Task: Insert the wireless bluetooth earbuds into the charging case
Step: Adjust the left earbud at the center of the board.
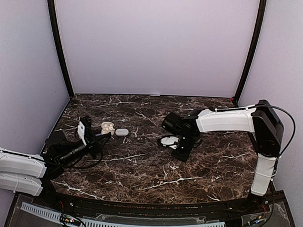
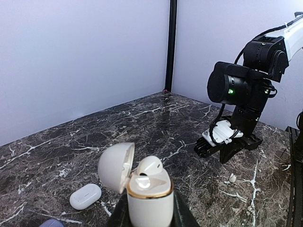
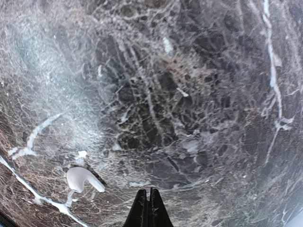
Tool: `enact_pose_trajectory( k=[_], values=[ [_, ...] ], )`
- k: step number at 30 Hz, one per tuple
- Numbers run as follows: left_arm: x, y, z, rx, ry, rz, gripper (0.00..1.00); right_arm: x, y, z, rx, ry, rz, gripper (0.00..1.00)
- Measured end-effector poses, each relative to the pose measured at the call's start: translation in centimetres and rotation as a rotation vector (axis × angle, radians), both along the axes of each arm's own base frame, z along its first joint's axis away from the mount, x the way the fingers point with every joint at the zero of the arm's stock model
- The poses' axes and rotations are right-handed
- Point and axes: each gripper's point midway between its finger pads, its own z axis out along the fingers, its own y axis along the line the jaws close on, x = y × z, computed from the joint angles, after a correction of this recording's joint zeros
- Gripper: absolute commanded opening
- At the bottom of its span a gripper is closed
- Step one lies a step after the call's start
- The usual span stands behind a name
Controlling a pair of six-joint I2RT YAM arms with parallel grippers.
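My left gripper (image 2: 149, 213) is shut on a cream charging case (image 2: 149, 201) with a gold rim, held upright with its lid (image 2: 116, 166) swung open to the left. One white earbud (image 2: 150, 166) sits in the case, its rounded top sticking out. In the top view the case (image 1: 107, 126) shows just past my left gripper (image 1: 93, 136). My right gripper (image 3: 150, 208) is shut with nothing in it, low over the marble. A second white earbud (image 3: 80, 179) lies loose on the table left of its tips, apart from them, and shows as a white earbud (image 2: 232, 178) below the right arm.
A closed white case (image 2: 85, 196) lies on the marble table (image 1: 139, 168) beside the held case, also seen as a closed white case (image 1: 122, 132). A lavender rounded thing (image 2: 49, 223) peeks in at the bottom edge. The right arm (image 1: 226, 121) reaches in from the right. Purple walls enclose the table.
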Motion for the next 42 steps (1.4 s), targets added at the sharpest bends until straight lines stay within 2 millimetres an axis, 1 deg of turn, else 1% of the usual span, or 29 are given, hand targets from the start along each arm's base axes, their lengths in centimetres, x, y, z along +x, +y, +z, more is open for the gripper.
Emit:
enact_pose_trajectory(
  k=[5,11,19,24,26,29,33,36,38,40,42],
  values=[
    [0.0,0.0,-0.1,0.000,0.004,0.001,0.09,-1.1,-0.5,-1.2,-0.001,0.044,-0.025,0.00],
    [0.0,0.0,-0.1,0.001,0.005,0.001,0.09,-2.6,-0.2,-2.3,0.028,0.094,-0.031,0.00],
    [0.1,-0.1,-0.6,0.011,0.019,-0.003,0.09,-4.7,1.4,-2.3,0.080,0.148,-0.006,0.00],
    [0.1,-0.1,-0.7,0.014,0.021,-0.004,0.09,-7.0,3.1,-2.0,0.144,0.231,0.024,0.00],
    [0.1,-0.1,-0.7,0.014,0.021,-0.004,0.09,-7.4,3.3,-1.8,0.153,0.243,0.019,0.00],
    [0.1,-0.1,-0.8,0.015,0.023,-0.005,0.09,-7.3,3.2,-1.1,0.164,0.243,-0.004,0.00],
    [0.1,-0.2,-0.9,0.018,0.026,-0.008,0.09,-6.8,3.3,0.5,0.205,0.215,-0.005,0.08],
    [0.0,-0.2,-0.9,0.018,0.026,-0.011,0.09,-6.3,3.5,2.3,0.274,0.144,0.062,0.19],
    [0.0,-0.3,-1.0,0.018,0.026,-0.014,0.10,-6.3,3.4,3.0,0.318,0.085,0.129,0.25],
    [0.0,-0.3,-1.0,0.019,0.027,-0.016,0.10,-6.3,3.0,2.9,0.338,0.037,0.184,0.27],
    [0.0,-0.3,-1.0,0.020,0.028,-0.018,0.10,-6.5,2.6,2.2,0.345,0.002,0.258,0.27]
  ],
)
